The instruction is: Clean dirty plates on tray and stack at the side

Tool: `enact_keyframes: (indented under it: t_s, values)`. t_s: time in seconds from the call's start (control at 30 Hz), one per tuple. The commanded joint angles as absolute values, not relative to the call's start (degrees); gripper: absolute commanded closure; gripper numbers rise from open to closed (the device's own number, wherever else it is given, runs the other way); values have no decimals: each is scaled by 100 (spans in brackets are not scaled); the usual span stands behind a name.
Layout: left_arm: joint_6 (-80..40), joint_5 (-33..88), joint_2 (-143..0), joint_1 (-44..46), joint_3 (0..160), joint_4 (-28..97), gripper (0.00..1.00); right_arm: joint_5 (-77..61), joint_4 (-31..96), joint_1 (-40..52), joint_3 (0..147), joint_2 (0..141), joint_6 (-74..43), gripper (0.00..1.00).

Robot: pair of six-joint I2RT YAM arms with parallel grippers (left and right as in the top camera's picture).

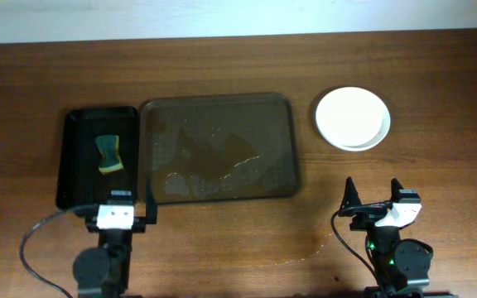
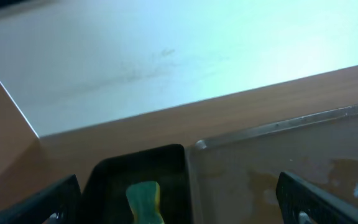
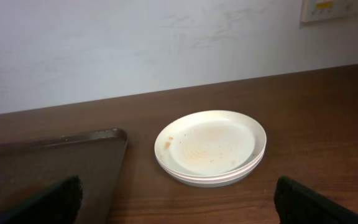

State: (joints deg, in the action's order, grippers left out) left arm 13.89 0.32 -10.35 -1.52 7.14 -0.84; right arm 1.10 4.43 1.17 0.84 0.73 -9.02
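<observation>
Right gripper (image 1: 373,199), jaws apart and empty at the table's near edge, sits nearer than the left gripper (image 1: 116,212), also apart, to the plates (image 1: 353,118), stacked straight ahead toward the far edge, just right of the plateless tray (image 1: 222,132).

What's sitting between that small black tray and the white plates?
The dark brown tray, then bare table before the plates, shown in the overhead view.

One glossy dark brown rectangular tray (image 1: 218,98), one smaller black tray (image 1: 76,170), one green-and-yellow sponge (image 1: 109,155), at least two stacked round white plates (image 1: 353,117).
</observation>
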Motion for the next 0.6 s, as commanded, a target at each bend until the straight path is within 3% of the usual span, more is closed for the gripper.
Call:
enact_keyframes:
  t_s: [0.0,0.1,0.57]
  values:
    - [2093,108,-392,-165,222,-95,1,180,451,150,32,36,-902,2]
    - [2134,108,-23,-167,47,471,1,180,451,150,32,36,-902,2]
    - [2132,67,-30,-180,49,475,1,180,451,150,32,36,-902,2]
